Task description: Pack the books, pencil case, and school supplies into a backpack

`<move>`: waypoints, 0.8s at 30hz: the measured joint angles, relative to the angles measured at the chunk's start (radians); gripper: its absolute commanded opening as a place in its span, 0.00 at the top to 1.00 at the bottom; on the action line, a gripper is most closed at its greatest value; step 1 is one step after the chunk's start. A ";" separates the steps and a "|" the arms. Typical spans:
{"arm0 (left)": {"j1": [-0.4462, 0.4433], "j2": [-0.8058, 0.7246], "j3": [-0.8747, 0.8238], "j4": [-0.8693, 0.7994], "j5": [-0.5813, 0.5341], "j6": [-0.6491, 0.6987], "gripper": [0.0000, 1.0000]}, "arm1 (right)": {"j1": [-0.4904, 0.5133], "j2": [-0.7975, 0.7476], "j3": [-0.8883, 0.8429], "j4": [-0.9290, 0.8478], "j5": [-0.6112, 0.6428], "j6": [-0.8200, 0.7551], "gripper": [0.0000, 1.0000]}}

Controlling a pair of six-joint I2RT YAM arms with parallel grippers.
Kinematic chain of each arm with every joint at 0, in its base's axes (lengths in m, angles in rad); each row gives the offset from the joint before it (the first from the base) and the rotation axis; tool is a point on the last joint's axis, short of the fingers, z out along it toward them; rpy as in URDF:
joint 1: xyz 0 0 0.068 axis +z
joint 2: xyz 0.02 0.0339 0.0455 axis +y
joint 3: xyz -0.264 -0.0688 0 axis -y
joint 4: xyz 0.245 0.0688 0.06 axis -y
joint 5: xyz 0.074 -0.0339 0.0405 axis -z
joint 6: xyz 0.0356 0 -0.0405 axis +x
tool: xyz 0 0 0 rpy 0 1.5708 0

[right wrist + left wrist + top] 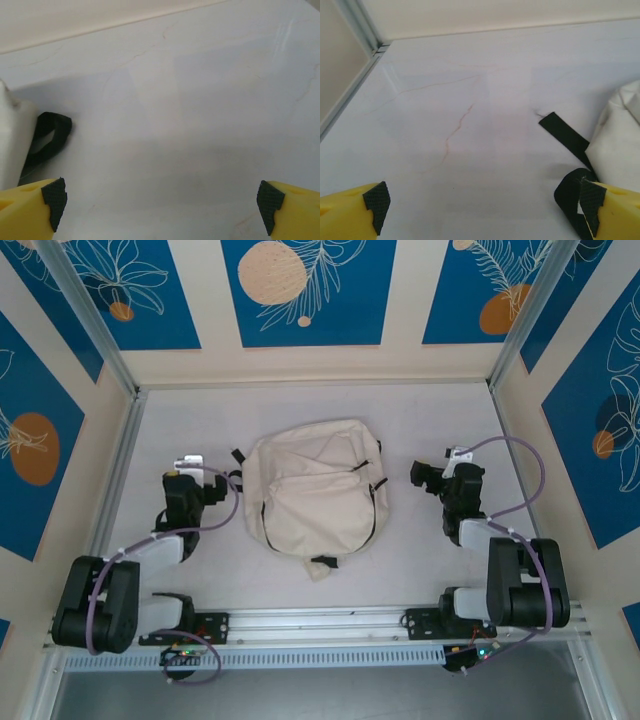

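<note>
The large, soft cream-white fabric backpack [315,490] lies flat on the pale surface [430,410]. It sits just right of the left gripper [476,202] and just left of the right gripper [162,199]. Both grippers are released, jaws spread wide, grasping nothing. A black strap [565,135] lies beside the left gripper.

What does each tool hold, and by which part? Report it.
Nothing is held. The left tool and the right tool both stand open over the table, one on either side of the backpack.
</note>
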 measured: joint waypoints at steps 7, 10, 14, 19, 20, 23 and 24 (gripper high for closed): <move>0.001 0.139 -0.008 0.141 0.023 0.027 0.00 | 0.021 0.113 -0.014 0.158 -0.076 -0.032 0.01; 0.001 0.169 -0.008 0.164 0.025 0.029 0.00 | 0.046 0.171 -0.014 0.208 -0.075 -0.050 0.01; 0.002 0.235 0.005 0.202 0.025 0.029 0.00 | 0.068 0.197 -0.014 0.228 -0.066 -0.062 0.01; 0.002 0.286 0.025 0.206 0.024 0.029 0.00 | 0.072 0.198 -0.008 0.236 -0.039 -0.068 0.01; 0.002 0.286 0.028 0.206 0.024 0.029 0.00 | 0.072 0.198 -0.004 0.231 -0.037 -0.068 0.01; 0.007 0.286 0.037 0.206 0.024 0.028 0.00 | 0.071 0.198 0.004 0.222 -0.033 -0.068 0.01; 0.011 0.286 0.039 0.206 0.025 0.028 0.00 | 0.071 0.198 0.005 0.221 -0.033 -0.068 0.01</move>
